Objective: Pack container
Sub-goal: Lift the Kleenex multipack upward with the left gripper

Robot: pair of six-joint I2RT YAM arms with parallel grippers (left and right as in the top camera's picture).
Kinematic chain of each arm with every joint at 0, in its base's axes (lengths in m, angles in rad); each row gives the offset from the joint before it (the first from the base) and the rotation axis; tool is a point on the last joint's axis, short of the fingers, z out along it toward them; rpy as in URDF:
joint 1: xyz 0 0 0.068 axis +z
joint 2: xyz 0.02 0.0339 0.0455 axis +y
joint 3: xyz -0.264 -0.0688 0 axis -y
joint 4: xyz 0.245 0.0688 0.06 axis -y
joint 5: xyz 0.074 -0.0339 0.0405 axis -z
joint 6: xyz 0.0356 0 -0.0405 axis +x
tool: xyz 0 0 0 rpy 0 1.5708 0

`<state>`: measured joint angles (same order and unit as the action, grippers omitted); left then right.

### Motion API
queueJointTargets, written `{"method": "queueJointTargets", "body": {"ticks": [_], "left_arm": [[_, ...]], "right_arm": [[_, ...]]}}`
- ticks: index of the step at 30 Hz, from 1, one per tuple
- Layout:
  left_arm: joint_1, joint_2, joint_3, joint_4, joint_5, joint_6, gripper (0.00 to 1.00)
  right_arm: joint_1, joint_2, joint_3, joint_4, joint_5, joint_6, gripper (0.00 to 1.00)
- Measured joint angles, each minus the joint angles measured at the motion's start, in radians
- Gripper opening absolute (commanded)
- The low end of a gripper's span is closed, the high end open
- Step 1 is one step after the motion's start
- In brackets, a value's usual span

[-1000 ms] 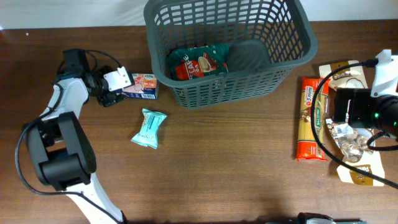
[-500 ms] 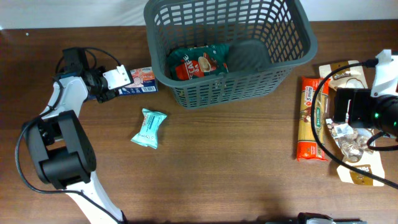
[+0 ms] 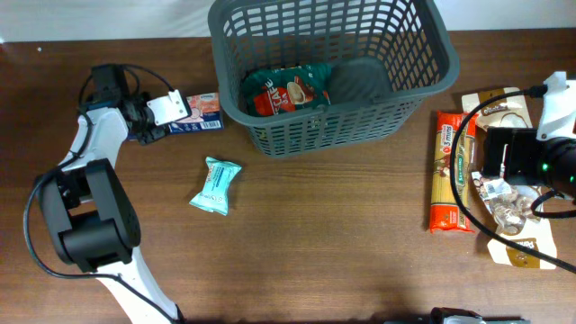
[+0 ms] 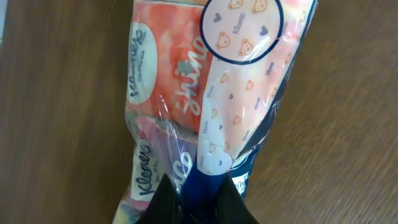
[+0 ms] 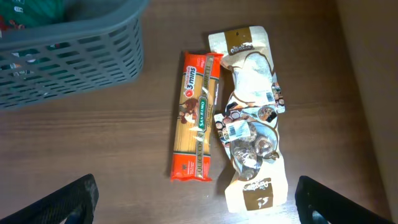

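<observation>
Layout, largest item first. Dark wooden table [image 3: 360, 261] under everything. Grey slotted basket [image 3: 333, 27] upright at the far middle, open side up, already holding a red-and-green coffee packet [image 3: 286, 90]. Orange spaghetti pack [image 3: 453, 171] flat on the right, apart from the basket's right wall, with beige pouches [image 5: 252, 112] against its outer side. Tissue pack [image 3: 200, 111] just beside the basket's left wall, below rim level; lifted or resting on the wood, not discernible. Teal snack packet [image 3: 216, 185] loose on the wood, nearer the front edge.

Step in hand, as judged: transfer of the tissue pack into the basket.
- Raise straight up first, to a height clear of the thick rim.
- Only then move across toward the open middle.
- Avoid dragging the pack along the slotted wall: risk of snagging the wrapper.
- Expect droop and swing from a soft pack gripped near its middle.
- Release low over the bare part of the base, beside the coffee packet.

Left gripper [image 4: 198, 199]: pressed almost together, pinching the tissue pack's clear wrapper near its middle, film bunched between the black fingers [image 4: 165, 205]. Right gripper [image 5: 196, 202]: spread wide, holding nothing, poised above the spaghetti pack and pouches, touching neither.
</observation>
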<state>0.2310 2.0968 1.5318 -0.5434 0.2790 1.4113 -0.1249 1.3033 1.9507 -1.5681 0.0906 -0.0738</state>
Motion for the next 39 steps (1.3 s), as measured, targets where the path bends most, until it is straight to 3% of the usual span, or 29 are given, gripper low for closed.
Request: {"method": "queueJointTargets", "body": {"ticks": [7, 16, 28, 39], "left_arm": [[-0.028, -0.023, 0.095, -0.006, -0.045, -0.082, 0.02], [-0.067, -0.213, 0.146, 0.028, -0.071, -0.182, 0.02], [-0.066, -0.270, 0.150, 0.055, -0.397, -0.218, 0.02], [-0.066, -0.283, 0.150, 0.211, -0.464, -0.340, 0.02]], "right_arm": [[0.000, 0.000, 0.000, 0.000, 0.000, 0.000, 0.99], [0.000, 0.000, 0.000, 0.000, 0.000, 0.000, 0.99], [0.000, 0.000, 0.000, 0.000, 0.000, 0.000, 0.99], [0.000, 0.000, 0.000, 0.000, 0.000, 0.000, 0.99]]}}
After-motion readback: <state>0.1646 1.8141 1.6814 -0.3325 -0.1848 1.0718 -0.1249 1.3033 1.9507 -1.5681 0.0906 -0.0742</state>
